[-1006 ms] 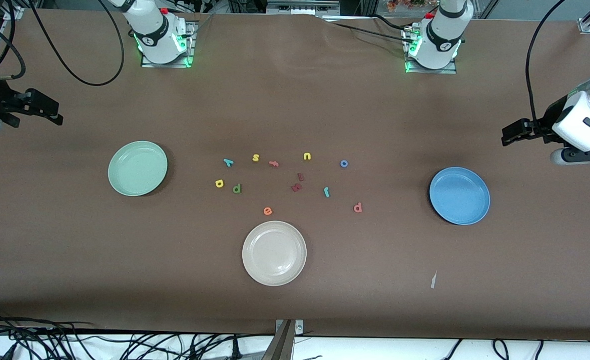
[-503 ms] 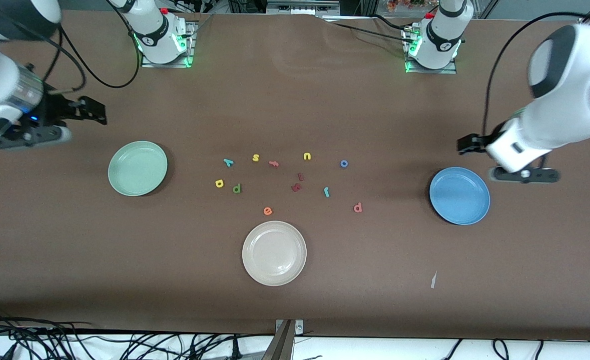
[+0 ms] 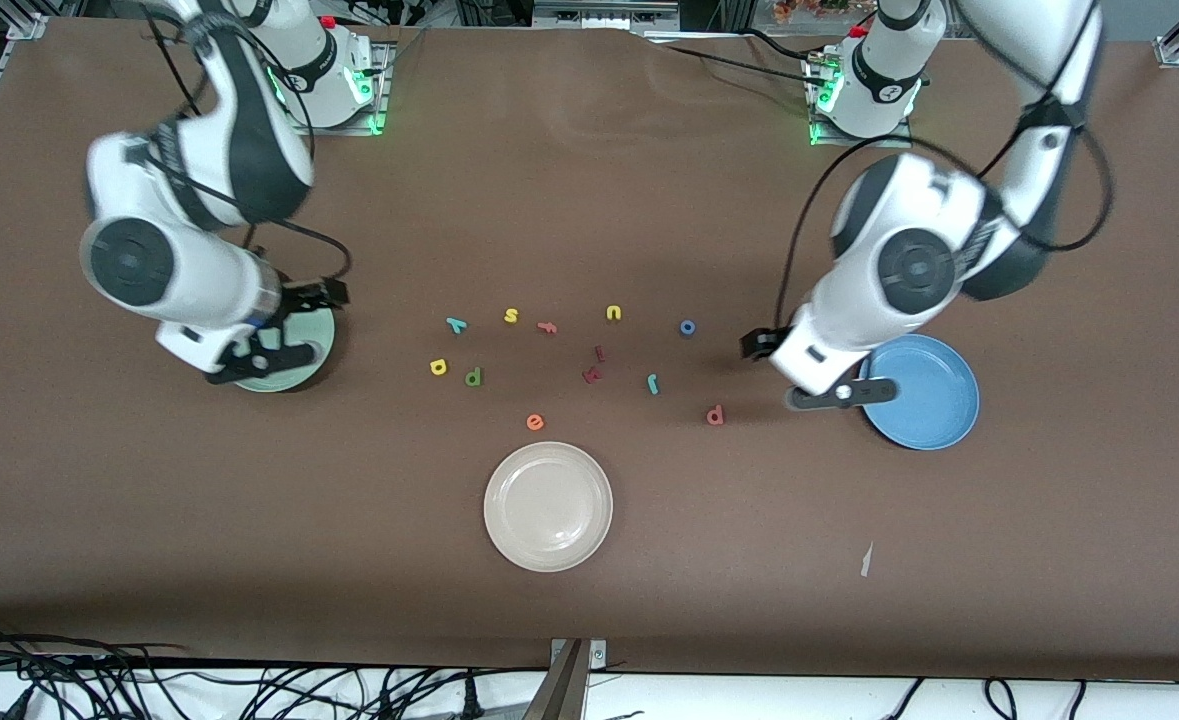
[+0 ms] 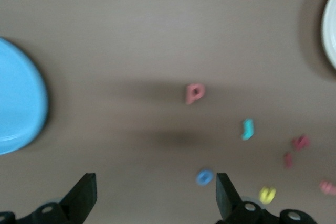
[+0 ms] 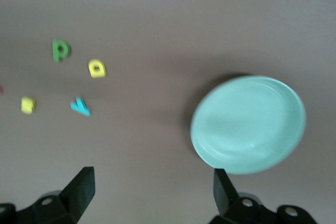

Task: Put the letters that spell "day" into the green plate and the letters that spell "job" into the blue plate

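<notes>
My left gripper hangs with its fingers spread wide and nothing between them, over bare table just beside the blue plate, on the side toward the letters. My right gripper is just as wide and just as empty, over the green plate's rim nearest the letters.

The blue plate is round, glossy and plain; it sits toward my left arm's end of the table. The green plate is pale mint, the same shape, toward my right arm's end. Both hold nothing.

The letters lie scattered mid-table between the plates. The salmon "b" is nearest my left gripper, the teal "j" just past it, the blue "o" farther from the front camera. The yellow "a" and green "d" lie side by side, the teal "y" farther from the camera than they are.

A white plate sits toward the table's front edge. Wide bare table lies behind the cluster, on the side away from the front camera.
</notes>
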{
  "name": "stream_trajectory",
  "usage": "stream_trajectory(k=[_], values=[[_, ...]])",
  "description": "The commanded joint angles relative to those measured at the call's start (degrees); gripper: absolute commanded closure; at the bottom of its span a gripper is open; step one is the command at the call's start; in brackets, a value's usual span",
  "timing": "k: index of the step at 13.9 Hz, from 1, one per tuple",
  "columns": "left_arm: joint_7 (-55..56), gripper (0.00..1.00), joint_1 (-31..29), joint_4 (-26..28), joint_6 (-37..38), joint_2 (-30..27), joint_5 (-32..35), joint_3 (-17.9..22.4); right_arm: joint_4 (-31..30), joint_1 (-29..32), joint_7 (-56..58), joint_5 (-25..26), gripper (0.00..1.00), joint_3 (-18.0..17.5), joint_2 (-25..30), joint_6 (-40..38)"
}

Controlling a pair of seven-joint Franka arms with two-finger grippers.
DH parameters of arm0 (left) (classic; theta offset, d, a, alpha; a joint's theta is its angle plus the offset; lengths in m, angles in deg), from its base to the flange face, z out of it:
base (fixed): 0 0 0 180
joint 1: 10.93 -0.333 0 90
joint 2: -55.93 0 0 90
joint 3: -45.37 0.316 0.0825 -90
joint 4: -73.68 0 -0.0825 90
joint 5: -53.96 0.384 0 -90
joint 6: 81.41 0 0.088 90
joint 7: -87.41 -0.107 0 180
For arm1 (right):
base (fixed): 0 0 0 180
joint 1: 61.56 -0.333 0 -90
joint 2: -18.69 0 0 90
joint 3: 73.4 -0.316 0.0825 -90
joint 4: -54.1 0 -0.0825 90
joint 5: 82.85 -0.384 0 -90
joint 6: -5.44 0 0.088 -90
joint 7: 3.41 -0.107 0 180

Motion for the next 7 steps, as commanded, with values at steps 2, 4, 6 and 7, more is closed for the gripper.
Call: stream_trajectory(k=[2,4,6,7], values=[[10.5,0.00,5.7,-2.9,-10.9,9.1,-0.7,0.7,0.8,-4.4,-7.4,-0.1,0.00,0.3,-6.5,9.3],[15.4,0.01,8.1,-6.2,-11.8,13.9,-0.4,0.9,0.8,-5.1,-8.9,-2.8,0.01,0.3,-9.0,12.5],[19.1,0.05,9.4,-7.2,-12.0,16.3,-0.5,1.0,0.7,-5.4,-9.1,-4.3,0.19,0.2,-10.8,14.7],[20.1,0.06,9.8,-7.2,-13.0,17.3,-0.5,1.0,0.7,-6.2,-9.1,-4.4,0.27,0.2,-11.5,15.6]])
